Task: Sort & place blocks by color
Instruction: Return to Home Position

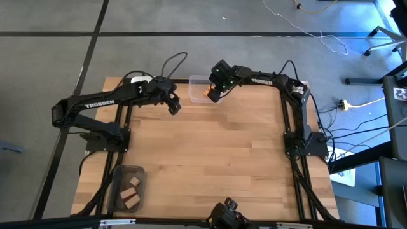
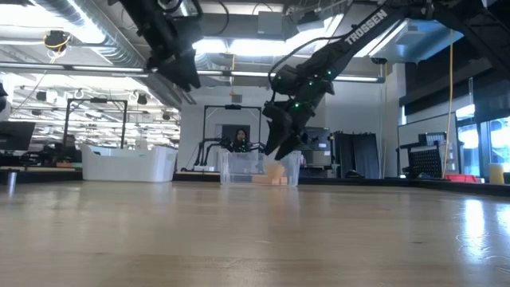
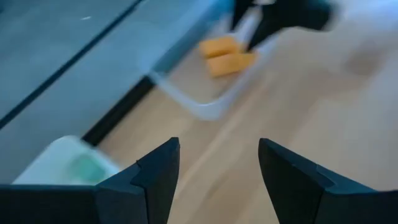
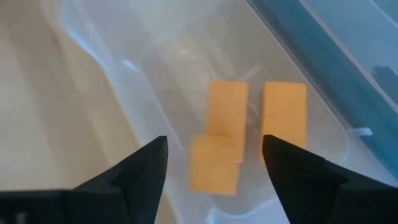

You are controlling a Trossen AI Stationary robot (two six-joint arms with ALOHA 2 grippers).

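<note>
High view: right tool (image 1: pixel 214 95), spread, over the far-edge clear bin (image 1: pixel 196 81); left tool (image 1: pixel 173 107), spread, beside.

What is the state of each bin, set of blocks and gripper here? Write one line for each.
clear bin: holds orange blocks.
orange blocks: three, lying in the clear bin.
dark grey bin: holds tan blocks.
tan blocks: lying in the dark grey bin.
white bin: something green inside, blurred.
left gripper: fingers apart, empty.
right gripper: fingers apart, empty, over the clear bin.
</note>
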